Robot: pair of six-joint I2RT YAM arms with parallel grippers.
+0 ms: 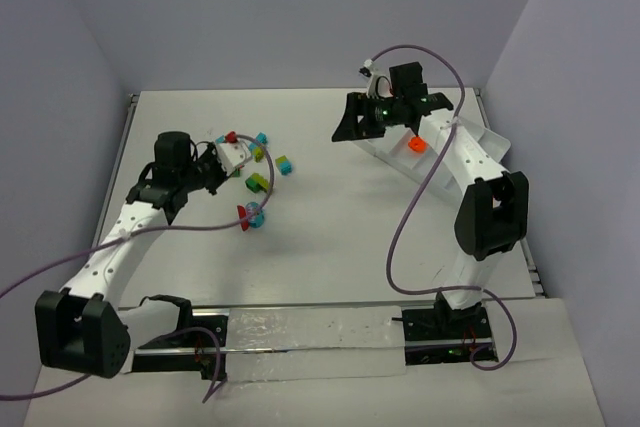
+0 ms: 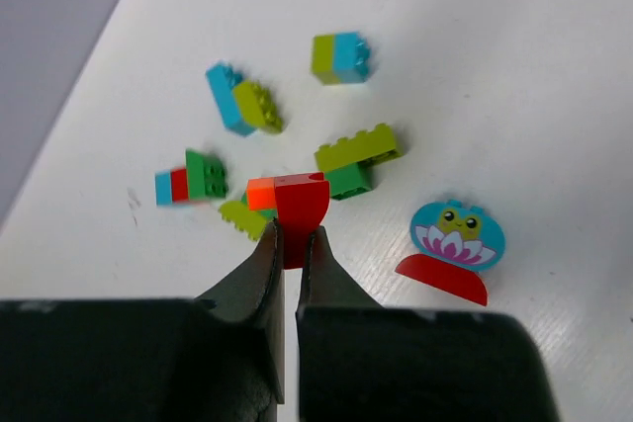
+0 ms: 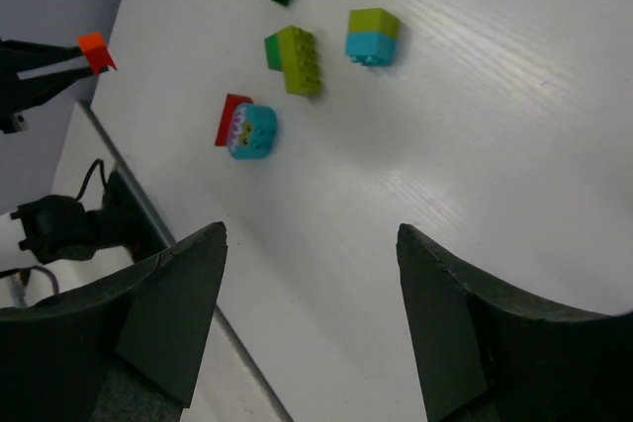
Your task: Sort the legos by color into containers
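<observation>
Tabletop is plain white, lavender walls around. Left tool is pinched tight on a red-orange brick, lying crosswise; right tool gapes wide, holding nothing.

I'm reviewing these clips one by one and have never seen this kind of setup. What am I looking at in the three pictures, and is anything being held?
These are two robot arms fixed at the near edge of a white table. The overhead picture comes from a fixed camera above and behind them; the other two come from cameras on each wrist, looking past that arm's own fingers.

The left end effector is shut on a red brick with an orange piece attached, lifted off the table. Under it lie loose bricks: a cyan and yellow-green cluster, a green pair, and a round cyan piece with a printed face.

The right end effector is open and holds nothing. It is near the white tray, where an orange brick sits.
</observation>
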